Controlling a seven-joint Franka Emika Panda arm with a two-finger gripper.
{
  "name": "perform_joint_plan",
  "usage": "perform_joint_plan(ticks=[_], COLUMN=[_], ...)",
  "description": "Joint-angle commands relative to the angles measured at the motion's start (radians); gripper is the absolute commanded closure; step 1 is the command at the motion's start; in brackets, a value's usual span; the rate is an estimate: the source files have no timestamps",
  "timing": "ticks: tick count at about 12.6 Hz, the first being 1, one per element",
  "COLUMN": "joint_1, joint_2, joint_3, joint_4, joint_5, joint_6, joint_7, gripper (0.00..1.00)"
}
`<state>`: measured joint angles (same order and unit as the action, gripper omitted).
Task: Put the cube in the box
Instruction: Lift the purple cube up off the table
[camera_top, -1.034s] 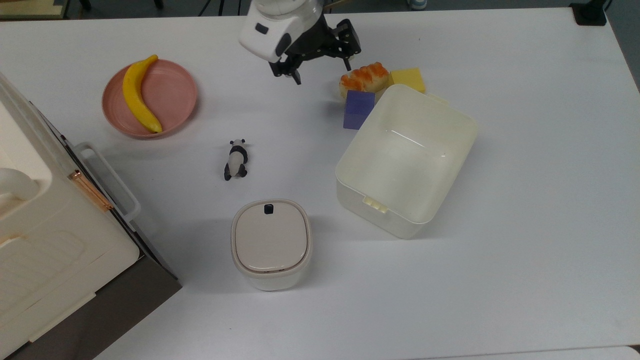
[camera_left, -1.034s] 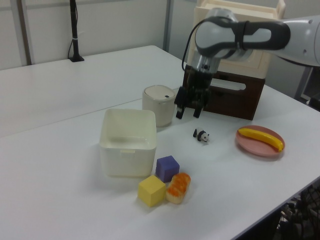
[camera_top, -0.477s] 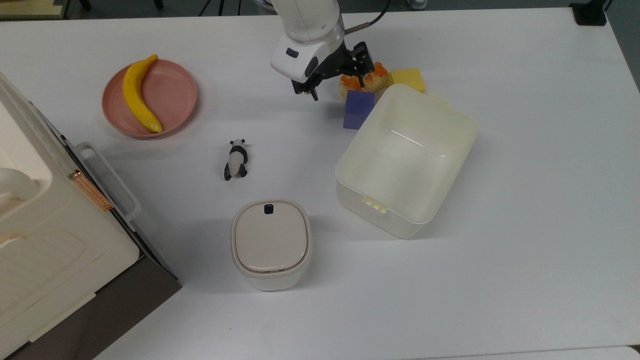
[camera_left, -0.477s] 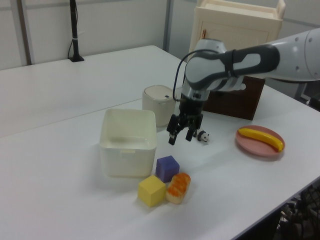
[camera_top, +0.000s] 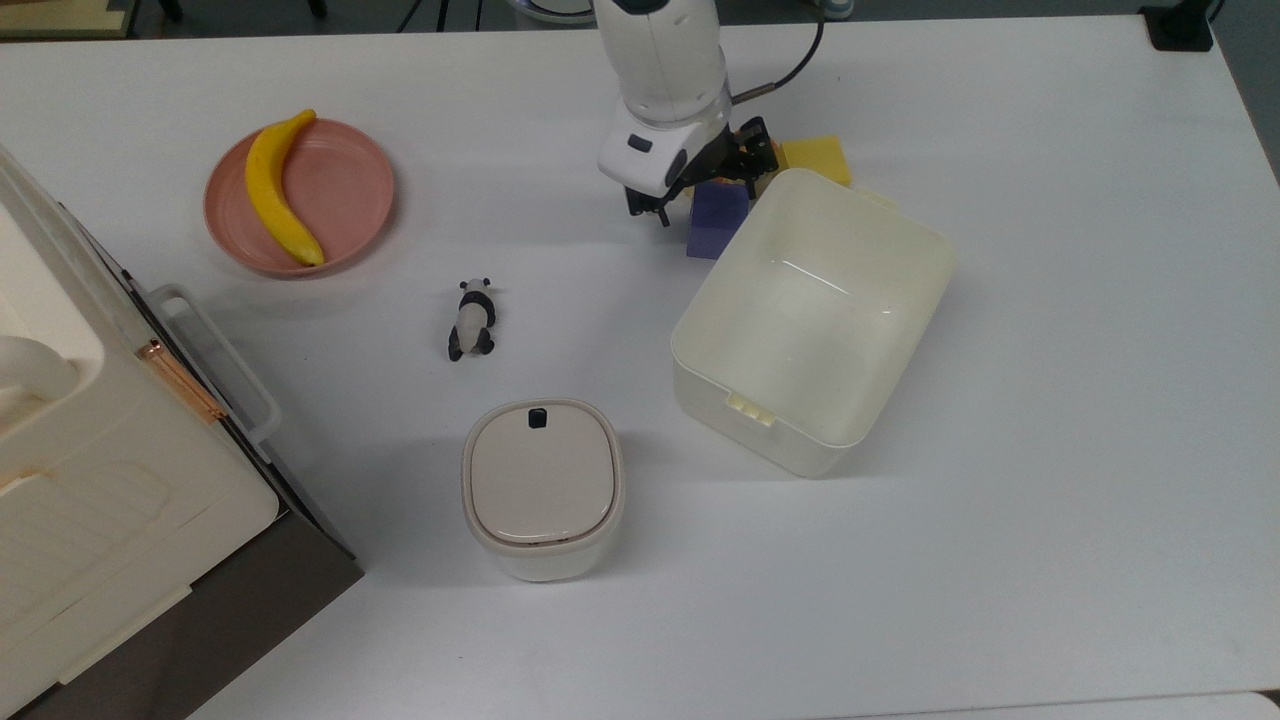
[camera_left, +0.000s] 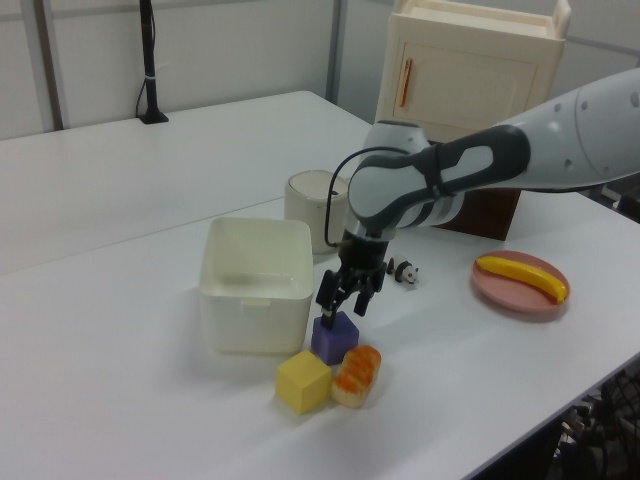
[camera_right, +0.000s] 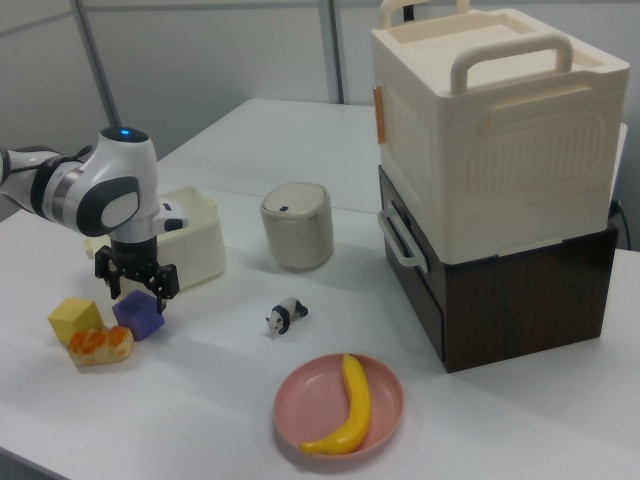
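Observation:
The purple-blue cube (camera_top: 714, 232) (camera_left: 335, 339) (camera_right: 138, 314) sits on the white table against the outer wall of the cream-white box (camera_top: 752, 428) (camera_left: 256, 322) (camera_right: 197, 256), which stands open-topped and holds nothing. My gripper (camera_top: 705, 200) (camera_left: 345, 304) (camera_right: 136, 287) hangs open directly over the cube. Its fingers (camera_left: 327, 300) point down on either side of the cube's top. In the left view one fingertip looks level with the cube's upper face. Nothing is held.
A yellow cube (camera_top: 816, 158) (camera_left: 303, 381) and an orange sushi toy (camera_left: 357, 374) (camera_right: 100, 345) lie right beside the purple cube. A toy panda (camera_top: 472, 318), a lidded bin (camera_top: 542, 488), a pink plate (camera_top: 345, 185) with a banana, and a big white appliance (camera_top: 80, 480) stand further off.
The arm has swung from near the table's far edge toward the box and lowered. The open gripper now sits over the purple cube. The objects have not moved.

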<state>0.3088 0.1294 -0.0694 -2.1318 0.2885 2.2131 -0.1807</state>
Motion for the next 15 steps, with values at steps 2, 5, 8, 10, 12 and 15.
perform_joint_plan(ticks=[2, 5, 8, 10, 12, 15], joint_1=[0.064, 0.058, -0.005, -0.023, -0.031, -0.031], joint_2=[0.016, 0.013, -0.028, -0.066, -0.07, 0.019], joint_3=[-0.018, -0.021, -0.039, -0.082, -0.131, -0.127], joint_4=[-0.016, -0.011, 0.012, 0.059, 0.209, 0.395], joint_5=[0.026, 0.024, 0.011, 0.008, 0.003, 0.056], joint_6=[0.057, 0.036, -0.133, -0.228, -0.343, -0.325], joint_7=[-0.006, -0.023, -0.155, -0.169, -0.164, -0.112], gripper=[0.0, 0.35, 0.82, 0.82, 0.82, 0.8])
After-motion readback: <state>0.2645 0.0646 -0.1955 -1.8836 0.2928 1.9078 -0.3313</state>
